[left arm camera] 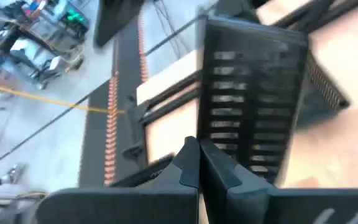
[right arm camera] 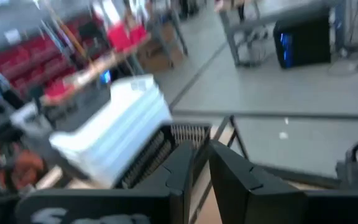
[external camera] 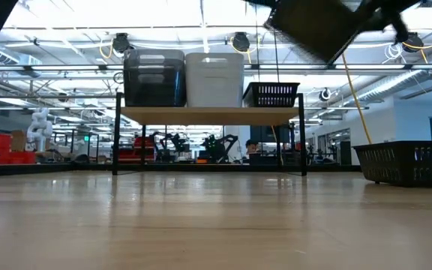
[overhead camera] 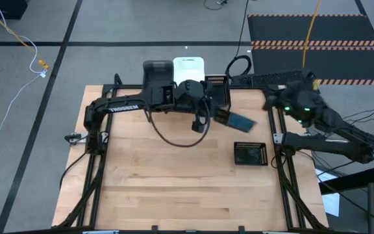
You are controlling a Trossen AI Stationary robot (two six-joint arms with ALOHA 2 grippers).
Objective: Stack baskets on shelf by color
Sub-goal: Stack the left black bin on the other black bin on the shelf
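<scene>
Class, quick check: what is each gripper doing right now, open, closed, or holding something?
Left gripper: closed on a black mesh tray, lifted above the table.
Right gripper: fingers nearly together, holding nothing visible, at the table's right edge.

On the shelf (external camera: 208, 114), a light plank on thin black legs at the far edge of the table, stand three groups side by side. The dark grey baskets (external camera: 154, 78) sit nested in one stack at one end, the white baskets (external camera: 214, 79) nested in a stack just beside them in the middle, and a shallow black mesh tray (external camera: 271, 94) rests at the other end. A second black mesh tray (overhead camera: 239, 121) hangs tilted in the air, in front of the shelf. The third mesh tray (overhead camera: 250, 153) lies flat and upright on the tabletop, well apart from the shelf.
</scene>
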